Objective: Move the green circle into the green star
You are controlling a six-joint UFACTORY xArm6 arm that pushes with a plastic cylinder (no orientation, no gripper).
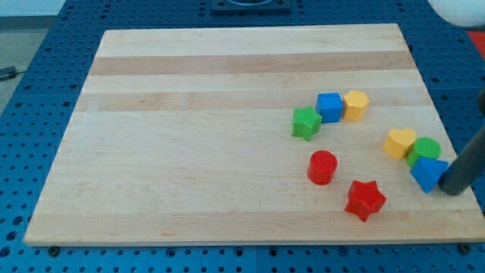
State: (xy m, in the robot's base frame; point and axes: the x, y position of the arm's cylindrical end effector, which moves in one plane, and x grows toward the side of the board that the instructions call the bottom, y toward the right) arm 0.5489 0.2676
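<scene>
The green circle [426, 149] lies near the board's right edge, touching a yellow heart [399, 142] on its left and a blue triangle [429, 174] below it. The green star [305, 123] lies further to the view's left, next to a blue cube [330, 106]. My tip [452, 188] is the dark rod's lower end at the view's right edge, right beside the blue triangle and just below-right of the green circle.
A yellow hexagon [355, 105] touches the blue cube's right side. A red cylinder [322, 167] and a red star [364, 199] lie below the green star. The wooden board [189, 152] rests on a blue perforated table.
</scene>
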